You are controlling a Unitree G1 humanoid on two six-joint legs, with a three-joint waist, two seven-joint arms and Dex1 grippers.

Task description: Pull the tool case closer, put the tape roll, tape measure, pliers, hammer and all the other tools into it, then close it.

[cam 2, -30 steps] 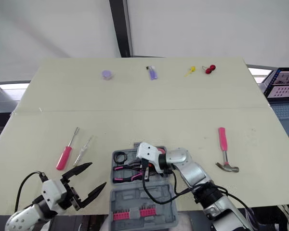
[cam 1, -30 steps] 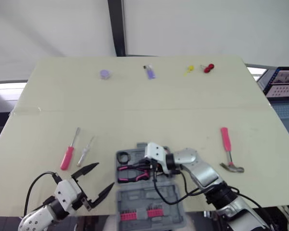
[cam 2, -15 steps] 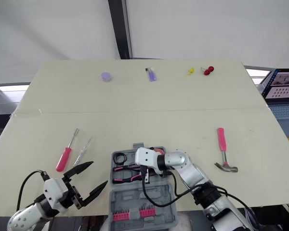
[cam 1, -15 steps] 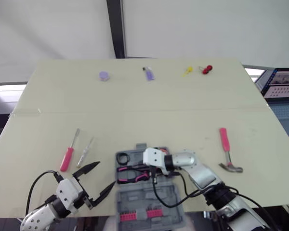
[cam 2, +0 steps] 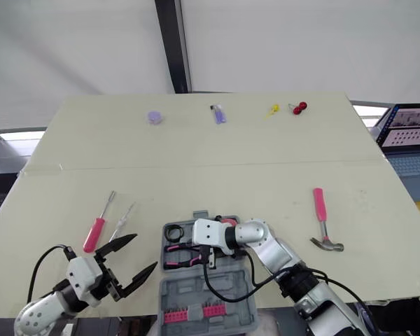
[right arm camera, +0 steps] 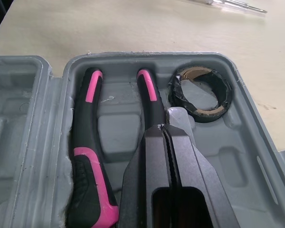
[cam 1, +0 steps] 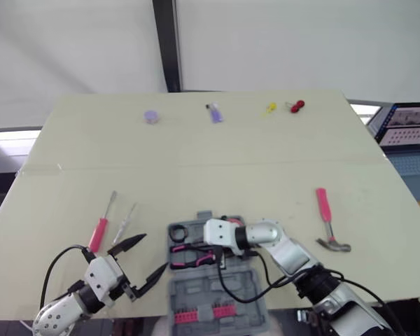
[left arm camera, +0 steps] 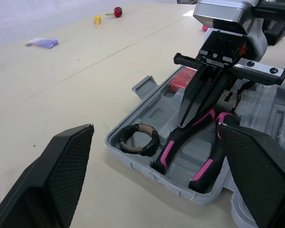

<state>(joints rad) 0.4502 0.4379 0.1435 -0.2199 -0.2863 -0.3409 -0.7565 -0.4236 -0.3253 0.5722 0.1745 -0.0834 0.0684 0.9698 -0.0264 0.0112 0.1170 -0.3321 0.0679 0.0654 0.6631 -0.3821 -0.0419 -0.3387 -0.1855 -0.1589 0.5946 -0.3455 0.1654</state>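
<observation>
The right gripper's (right arm camera: pixel 164 130) two black fingers (right arm camera: pixel 192 175) were pressed together with only a thin seam between them. Their tips sat down at one handle of the pliers (right arm camera: pixel 88 142); whether they pinched it could not be told. The pliers' black and pink handles lay in a recess of the open tool case (cam 1: pixel 217 285). Just beside the handles, in its own round pocket of the case, lay the dark tape roll (right arm camera: pixel 202 95). A red item (left arm camera: pixel 183 79) showed in the case behind the gripper, too hidden to identify.

The left gripper (cam 1: pixel 141 260) hovered at the lower left of the left eye view, near the table's (cam 1: pixel 266 161) front edge. Its fingers (left arm camera: pixel 57 175) were spread wide with nothing between them, pointing toward the case.

The case lay open in the lower middle of the frame, and its nearer half held a row of pink bits (cam 1: pixel 199 316). Left of it, above the left gripper, a pink-handled screwdriver (cam 1: pixel 98 234) and a slimmer clear-handled one (cam 1: pixel 126 220) lay side by side on the table. The hammer (cam 1: pixel 327 217), with a pink handle, lay at the right of the frame, well apart from the case. Along the table's far edge in the upper part of the frame sat a round purple piece (cam 1: pixel 151 115), a small purple object (cam 1: pixel 214 112), a yellow one (cam 1: pixel 270 108) and a red one (cam 1: pixel 297 106).
</observation>
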